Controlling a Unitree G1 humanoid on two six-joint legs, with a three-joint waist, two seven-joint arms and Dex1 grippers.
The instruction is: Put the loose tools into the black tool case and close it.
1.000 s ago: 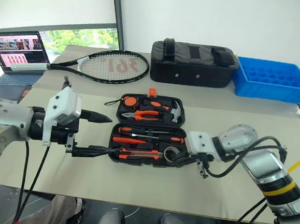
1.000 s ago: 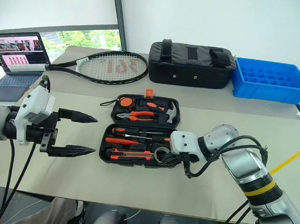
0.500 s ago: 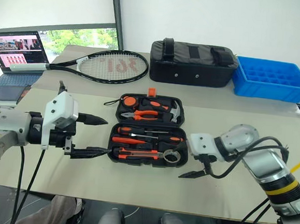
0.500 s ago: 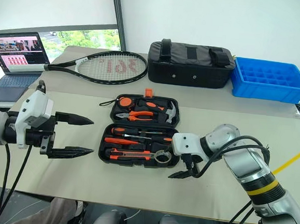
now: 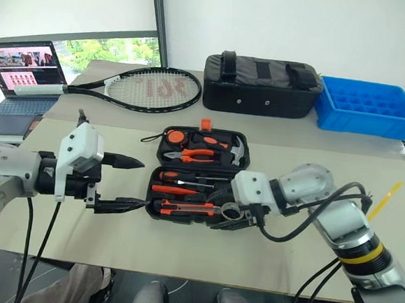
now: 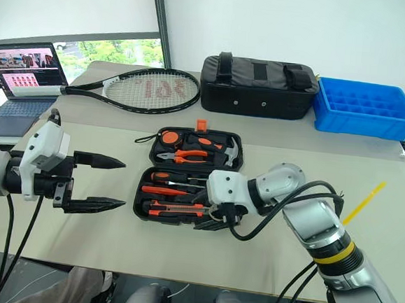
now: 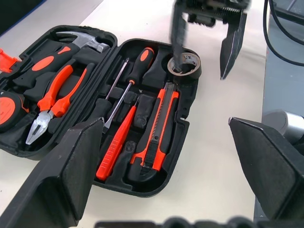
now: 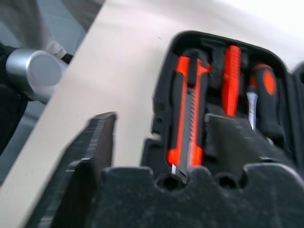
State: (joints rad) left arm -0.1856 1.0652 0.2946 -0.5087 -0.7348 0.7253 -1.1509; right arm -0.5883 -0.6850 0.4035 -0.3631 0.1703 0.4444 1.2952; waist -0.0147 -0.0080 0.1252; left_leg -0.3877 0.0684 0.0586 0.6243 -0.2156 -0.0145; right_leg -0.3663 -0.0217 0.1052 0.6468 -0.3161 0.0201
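The black tool case (image 5: 152,188) lies open in the middle of the table. Its near half holds the utility knife (image 7: 159,124), two orange-and-black screwdrivers (image 7: 138,65), the thin orange screwdriver (image 7: 117,141) and the dark tape roll (image 7: 184,64). My right gripper (image 7: 204,50) stands at the case's front right corner with its jaws apart: one finger is over the case on the far side of the roll, the other hangs outside the case wall. My left gripper (image 5: 144,183) hovers open just left of the case, holding nothing.
The case lid (image 5: 167,131) carries pliers, a hammer and a tape measure. Behind it lie a tennis racket (image 5: 148,89), a black fabric bag (image 5: 260,86) and a blue crate (image 5: 367,107). A laptop (image 5: 23,64) stands at the far left.
My right gripper opened and pulled back onto the table beside the case, then swung left to the tape roll with its jaws narrower. The left gripper stayed put.
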